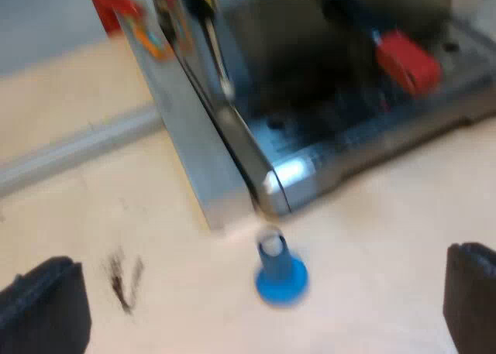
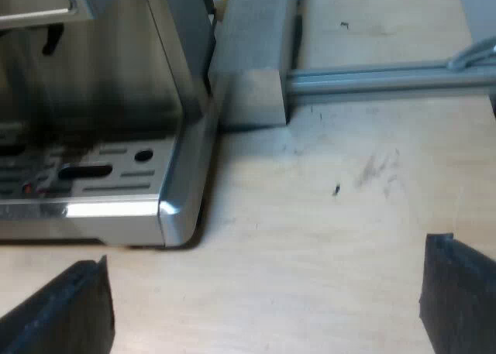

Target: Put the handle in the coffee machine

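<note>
The espresso machine (image 1: 217, 137) stands on a pale wooden table, its steel corner and drip tray (image 1: 372, 129) close before my left gripper (image 1: 263, 307). A dark handle ending in red (image 1: 407, 60) sticks out over the drip tray at the machine's front. A blue tamper (image 1: 280, 273) stands upright on the table just off the machine's corner, between my left fingers (image 1: 46, 307), which are spread wide and empty. My right gripper (image 2: 263, 307) is open over bare table beside the machine's other corner (image 2: 174, 207), holding nothing.
A grey metal rail (image 1: 77, 149) runs along the table beside the machine. In the right wrist view a grey block (image 2: 252, 60) and an aluminium rail (image 2: 380, 81) sit beside the machine. Dark smudges (image 1: 124, 280) mark the wood.
</note>
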Controlling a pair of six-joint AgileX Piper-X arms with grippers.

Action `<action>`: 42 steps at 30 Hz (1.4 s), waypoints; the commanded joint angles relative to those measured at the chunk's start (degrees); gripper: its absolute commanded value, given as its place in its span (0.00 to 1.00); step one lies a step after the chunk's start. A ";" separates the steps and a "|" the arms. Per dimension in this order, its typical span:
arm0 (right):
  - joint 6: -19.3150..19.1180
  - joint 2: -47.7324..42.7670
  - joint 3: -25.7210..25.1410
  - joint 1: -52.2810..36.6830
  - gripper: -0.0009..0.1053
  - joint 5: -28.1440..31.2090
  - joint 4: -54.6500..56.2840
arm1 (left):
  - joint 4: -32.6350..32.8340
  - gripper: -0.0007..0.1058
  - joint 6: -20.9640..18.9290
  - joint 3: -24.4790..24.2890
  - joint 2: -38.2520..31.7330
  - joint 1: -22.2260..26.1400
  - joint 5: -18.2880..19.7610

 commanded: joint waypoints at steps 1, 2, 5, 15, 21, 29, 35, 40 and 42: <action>-0.57 -2.54 1.62 -0.09 0.77 -0.67 -3.83 | -7.95 0.88 -5.25 3.39 -7.94 -0.04 -1.77; -0.57 -2.54 2.52 -0.09 0.77 -0.67 -5.33 | -10.47 0.88 -7.14 5.36 -7.94 -0.04 -3.03; -0.69 -2.54 4.59 -0.09 0.77 -0.67 -8.46 | -15.08 0.88 -7.82 9.50 -7.90 -0.04 -5.22; -0.69 -2.43 12.18 -0.09 0.77 -0.67 -10.65 | -18.91 0.88 -7.80 19.44 -7.81 -0.04 -6.01; -0.69 -2.44 15.68 -0.09 0.77 -0.67 -9.48 | -20.55 0.88 -7.80 21.23 -7.81 -0.68 -6.01; -0.26 -2.44 16.66 -0.09 0.77 -0.30 -8.00 | -20.55 0.88 -7.80 21.23 -7.81 -0.68 -6.01; -0.26 -2.44 16.66 -0.09 0.77 -0.30 -8.00 | -20.55 0.88 -7.80 21.23 -7.81 -0.68 -6.01; -0.26 -2.44 16.66 -0.09 0.77 -0.30 -8.00 | -20.55 0.88 -7.36 21.23 -7.81 -0.68 -6.01; -0.26 -2.44 16.66 -0.09 0.77 -0.30 -8.00 | -20.55 0.88 -6.55 21.23 -7.81 -0.68 -6.01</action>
